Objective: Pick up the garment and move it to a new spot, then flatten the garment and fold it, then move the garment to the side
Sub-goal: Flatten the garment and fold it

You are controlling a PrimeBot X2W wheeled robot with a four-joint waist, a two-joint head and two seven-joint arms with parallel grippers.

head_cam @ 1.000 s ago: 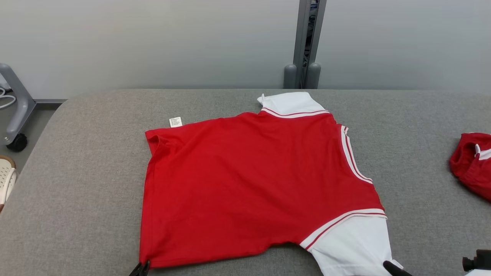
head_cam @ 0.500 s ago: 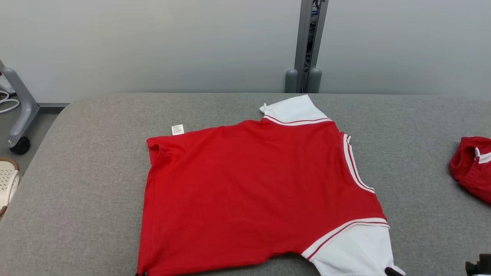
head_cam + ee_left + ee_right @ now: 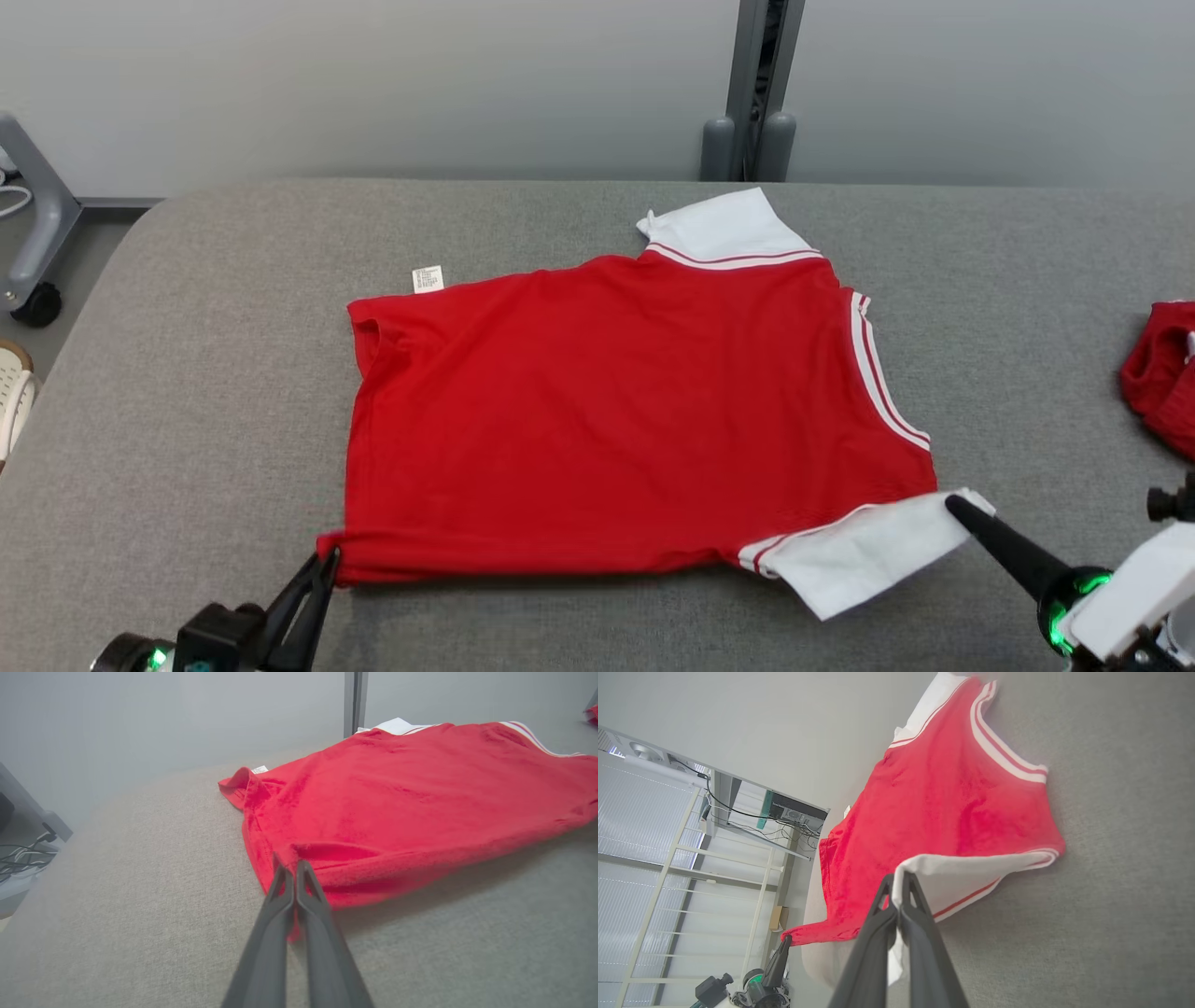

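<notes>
The garment (image 3: pixel 607 411) is a red shirt with white sleeves and white-and-red trim, spread on the grey table (image 3: pixel 187 392). My left gripper (image 3: pixel 327 563) is shut on its near left hem corner, seen close in the left wrist view (image 3: pixel 289 870). My right gripper (image 3: pixel 960 509) is shut on the edge of the near white sleeve (image 3: pixel 859 551), which is lifted off the table. The right wrist view shows that pinch (image 3: pixel 900 882) and the garment (image 3: pixel 943 812) beyond it. The near edge hangs raised between the two grips.
A second red garment (image 3: pixel 1162 373) lies bunched at the table's right edge. A grey post (image 3: pixel 752 89) stands behind the table against the wall. A wheeled stand leg (image 3: pixel 33 243) and a pale perforated object (image 3: pixel 14 401) are at the left, off the table.
Both grippers have risen into the head view and moved away from me, lifting the shirt's near edge and the white sleeve. The camera has also shifted slightly.
</notes>
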